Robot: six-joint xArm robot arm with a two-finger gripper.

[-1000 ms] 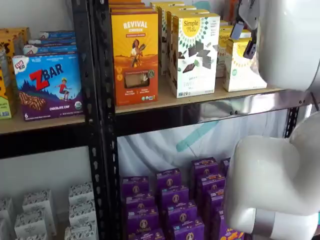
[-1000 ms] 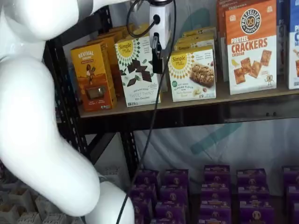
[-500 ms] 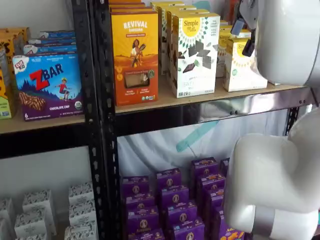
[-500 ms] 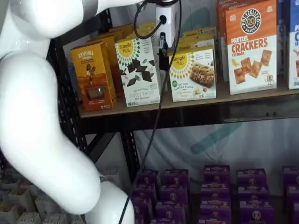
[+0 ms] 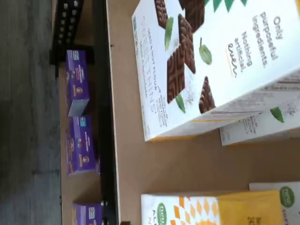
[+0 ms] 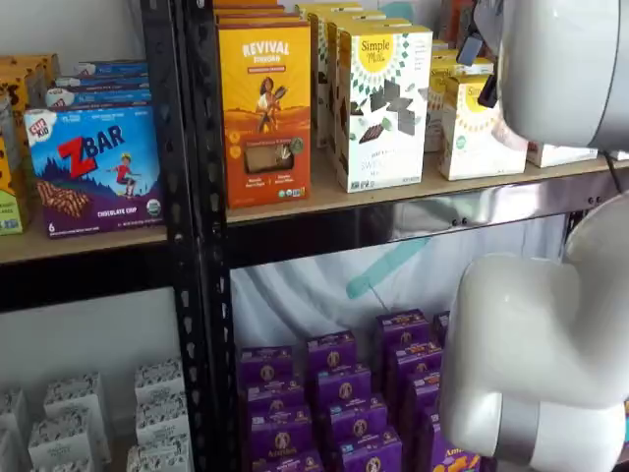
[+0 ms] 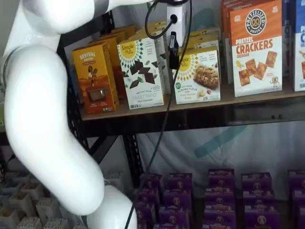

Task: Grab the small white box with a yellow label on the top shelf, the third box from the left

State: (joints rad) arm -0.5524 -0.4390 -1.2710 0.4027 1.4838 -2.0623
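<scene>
The small white box [image 7: 198,74], with its yellow sunburst and cookie picture, stands on the top shelf [image 7: 248,98] between a taller white Simple Mills box [image 7: 140,71] and an orange-and-white crackers box [image 7: 255,47]. It shows in both shelf views, half hidden by my arm in one [image 6: 475,133]. My gripper [image 7: 172,61] hangs in front of the small box's upper left corner. Two dark fingertips show, with a gap between them. In a shelf view the gripper [image 6: 486,93] is mostly behind the white arm. In the wrist view the small box's yellow top [image 5: 211,208] lies near the tall box [image 5: 211,61].
An orange Revival box [image 7: 95,78] stands at the shelf's left end. Purple boxes [image 7: 219,195] fill the level below. A black post [image 6: 192,236] divides the rack, with a ZBar box [image 6: 93,172] on the neighbouring shelf. My white arm [image 7: 43,119] and a cable hang in front.
The gripper has shifted right along the top shelf, from the tall box's edge to the small white box's left corner. The arm's elbow has moved with it.
</scene>
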